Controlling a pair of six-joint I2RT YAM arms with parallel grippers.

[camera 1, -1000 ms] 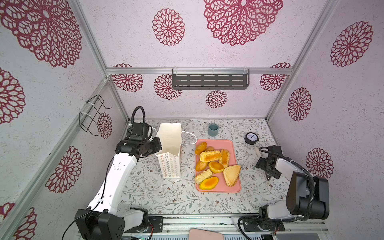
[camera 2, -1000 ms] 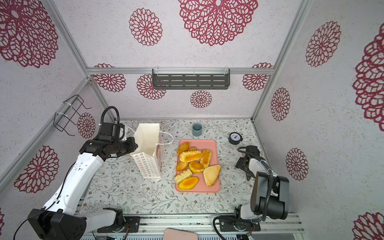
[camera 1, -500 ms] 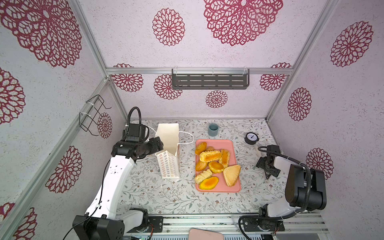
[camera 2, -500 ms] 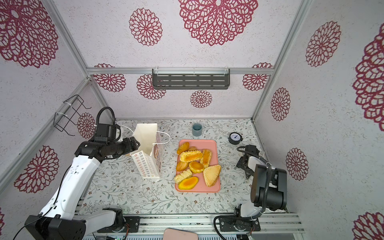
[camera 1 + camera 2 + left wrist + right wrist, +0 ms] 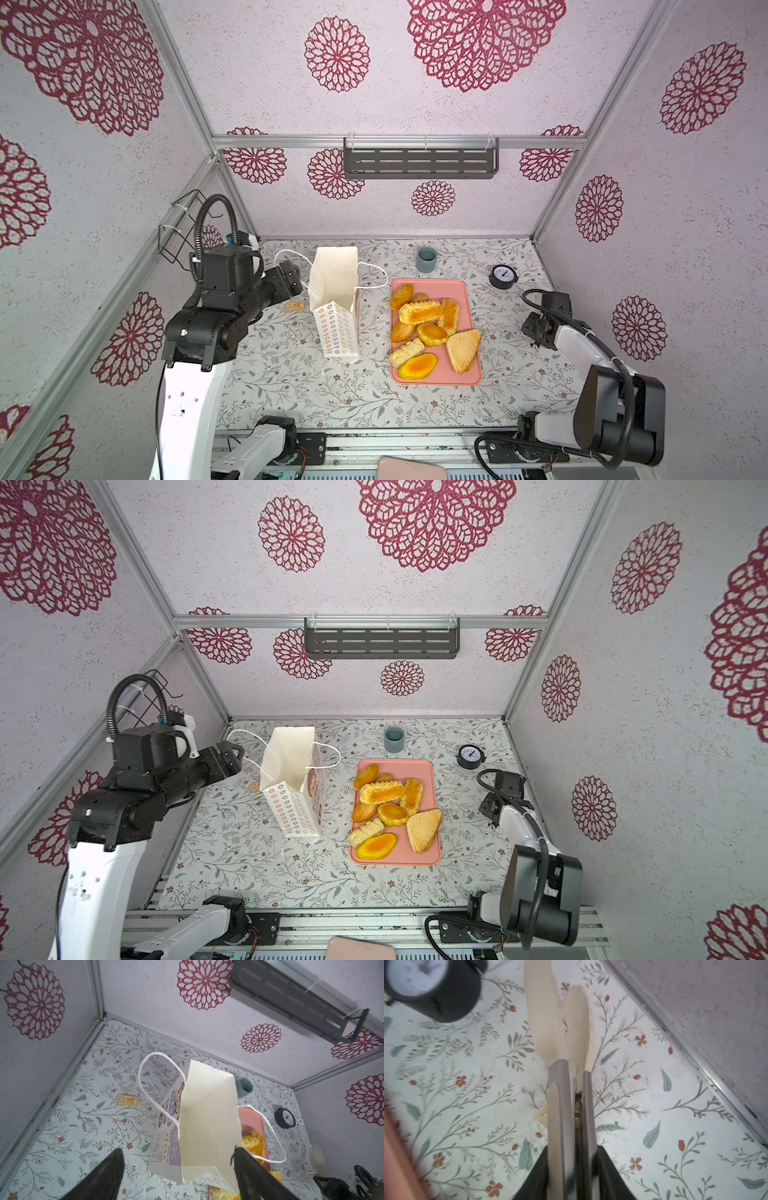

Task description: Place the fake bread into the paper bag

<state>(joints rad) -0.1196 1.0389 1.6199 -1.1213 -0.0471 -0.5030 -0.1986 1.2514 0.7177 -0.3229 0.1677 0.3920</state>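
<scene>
Right tool [image 5: 561, 991], closing on a cream-coloured item, sits right of the pink tray [image 5: 471, 291] and nearest the bread [image 5: 419, 312], a cluster of glossy, ridged moulded shapes to its left. Left tool [image 5: 298, 277] gapes empty beside the upright, open-mouthed bag [image 5: 336, 332], thin creasable paper just left of the tray.

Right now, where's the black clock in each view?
Top view: clock back right of table, beyond pink tray.
Top view: clock, same spot.
Left wrist: clock past the paper bag, beside tray.
Right wrist: clock, blurred; tray edge also visible.
Shared landmark: the tray.
</scene>
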